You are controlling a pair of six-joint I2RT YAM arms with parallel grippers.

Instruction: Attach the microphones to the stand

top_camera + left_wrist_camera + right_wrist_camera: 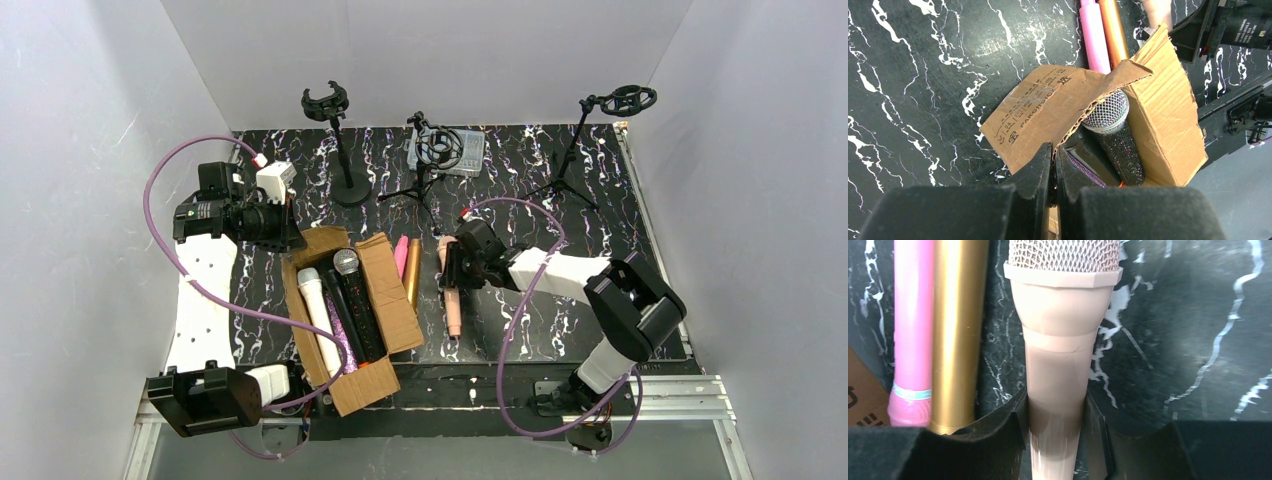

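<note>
Microphones lie on the black marbled table (600, 260) that fills the middle of the top view. Left of centre we see an open cardboard box (395, 300) holding a white microphone (318, 318) and a dark glitter microphone (352, 295). Along the upper edge stand the left stand (351, 188), middle stand (440, 148) and right stand (630, 100). Right of the box, the pink microphone (401, 255) and gold microphone (413, 275) lie touching. Beside them our right gripper (452, 272) clamps the peach microphone (453, 310) just below its head. Our left gripper (1053, 165) is closed at the box's upper-left flap.
</note>
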